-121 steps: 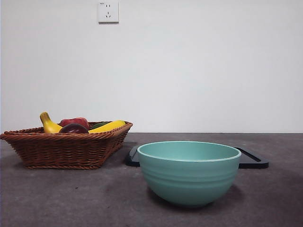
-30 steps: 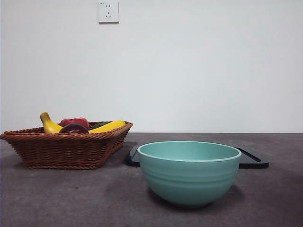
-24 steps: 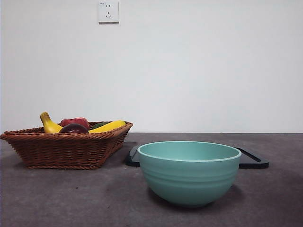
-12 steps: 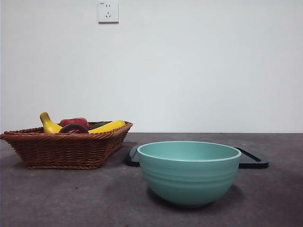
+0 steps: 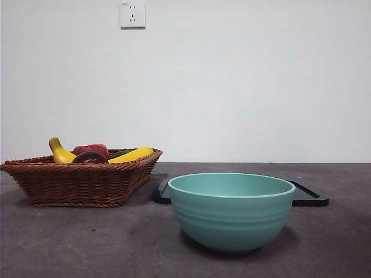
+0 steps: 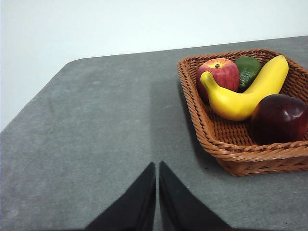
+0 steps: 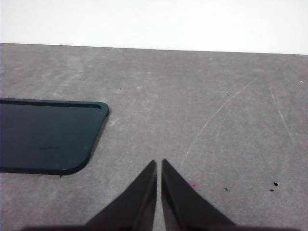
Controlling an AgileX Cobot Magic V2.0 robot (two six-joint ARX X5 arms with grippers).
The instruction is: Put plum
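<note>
Front view: the plum sits in the basket with a banana and apple; a bowl stands before a tray. Left wrist: the left gripper, jaws closed and empty, hangs over bare table beside the basket. Right wrist: the right gripper, jaws closed, is near the tray's corner.

The grey table carries a wicker basket, teal bowl and black tray.

low front camera level across the surface, left wrist camera looking down, both sharing the basket, right wrist camera beside the tray
</note>
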